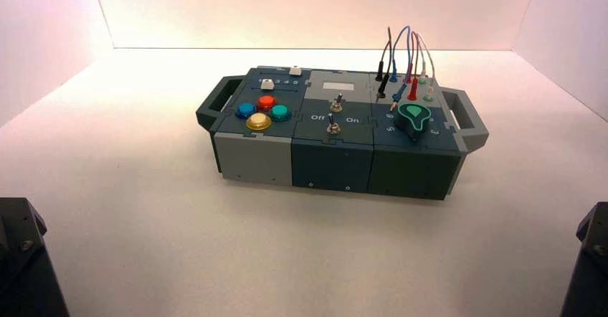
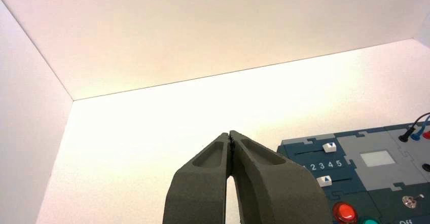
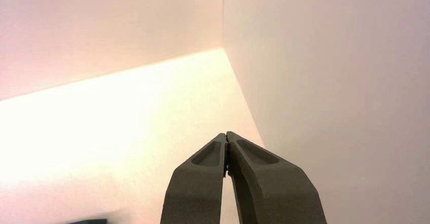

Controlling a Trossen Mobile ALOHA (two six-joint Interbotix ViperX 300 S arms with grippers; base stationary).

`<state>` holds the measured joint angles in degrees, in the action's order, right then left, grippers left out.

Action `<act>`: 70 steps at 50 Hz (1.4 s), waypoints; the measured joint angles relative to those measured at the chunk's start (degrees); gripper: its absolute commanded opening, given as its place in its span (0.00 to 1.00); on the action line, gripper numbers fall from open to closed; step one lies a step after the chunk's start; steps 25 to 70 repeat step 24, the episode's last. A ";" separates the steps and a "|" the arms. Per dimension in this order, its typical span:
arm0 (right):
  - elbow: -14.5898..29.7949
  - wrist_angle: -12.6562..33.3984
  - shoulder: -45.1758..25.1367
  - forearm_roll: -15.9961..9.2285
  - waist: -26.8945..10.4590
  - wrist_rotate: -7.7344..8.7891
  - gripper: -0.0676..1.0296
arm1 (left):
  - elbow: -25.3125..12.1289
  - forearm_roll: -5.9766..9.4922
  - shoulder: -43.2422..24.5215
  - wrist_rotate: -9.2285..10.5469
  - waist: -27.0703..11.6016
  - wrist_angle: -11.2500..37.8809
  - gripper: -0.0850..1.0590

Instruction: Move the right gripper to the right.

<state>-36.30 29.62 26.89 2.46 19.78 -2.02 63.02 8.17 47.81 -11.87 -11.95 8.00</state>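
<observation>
White walls enclose the pale table (image 1: pixel 143 209). Well ahead and left of the right gripper (image 3: pixel 226 134) stands the grey-blue box (image 1: pixel 337 155), lettered "Off" and "On" by its toggle switches (image 1: pixel 334 115). That gripper, fingertips pressed together, holding nothing, faces the right wall. Left gripper (image 2: pixel 230 134), likewise closed and empty, points near sliders (image 2: pixel 328 147) numbered "2 3 4 5".

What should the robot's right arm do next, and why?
Probably ease the right gripper a little more to the right. Its fingertips are shut and empty, it already sits at the table's near right edge, clear of the button box, and the side wall stands close ahead. The left gripper waits shut, near left.
</observation>
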 measured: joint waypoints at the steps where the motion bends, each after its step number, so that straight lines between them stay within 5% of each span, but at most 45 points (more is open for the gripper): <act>1: 0.09 0.00 -0.35 0.00 0.00 0.00 0.04 | 0.00 0.00 0.00 0.00 0.00 0.00 0.05; 14: 4.31 1.23 -9.84 0.00 0.09 0.09 0.04 | -0.09 0.00 -0.97 0.00 0.00 0.00 0.05; 70: 5.19 1.41 -8.88 0.00 0.09 0.18 0.04 | -0.26 0.00 -1.14 -0.09 0.00 0.00 0.05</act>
